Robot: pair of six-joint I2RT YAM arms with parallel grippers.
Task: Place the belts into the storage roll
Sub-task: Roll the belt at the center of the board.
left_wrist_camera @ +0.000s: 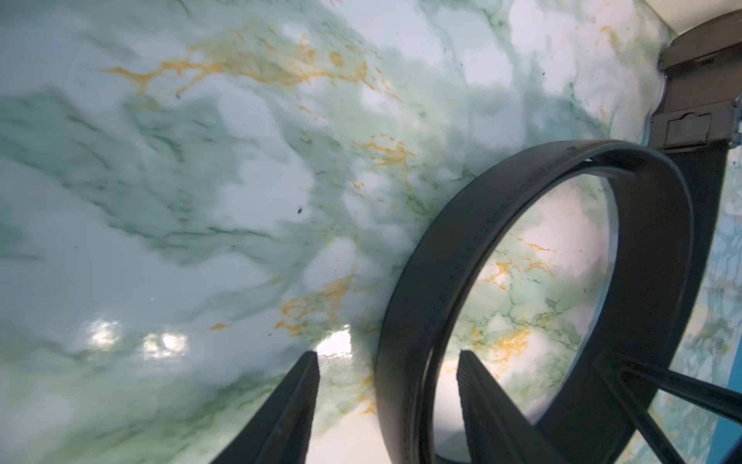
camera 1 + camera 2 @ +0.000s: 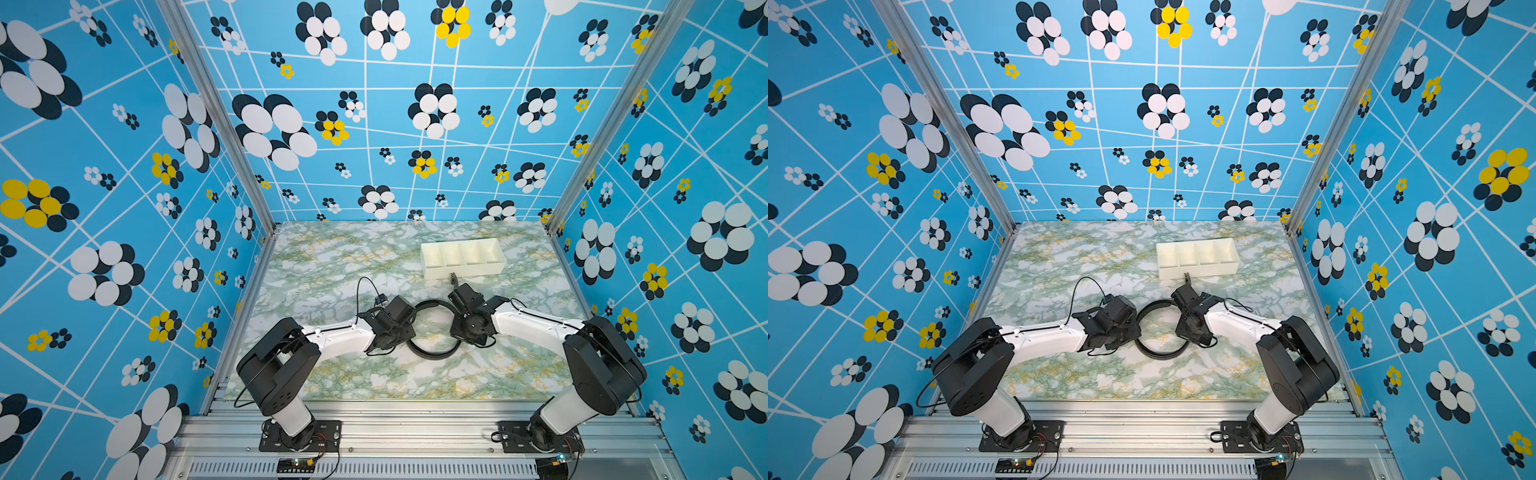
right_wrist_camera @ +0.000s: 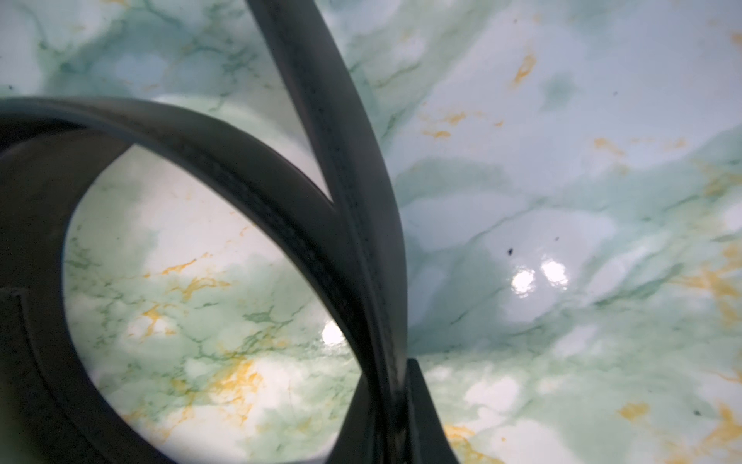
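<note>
Right jaws clamp the coiled belt [image 3: 345, 225], left jaws stand half-open astride it, gripping nothing; any slip may let the coil spring open short of the tray [image 2: 465, 269].

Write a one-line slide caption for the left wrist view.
Left gripper, jaws open, straddles the looped black belt standing on edge on the marble tabletop.
</note>
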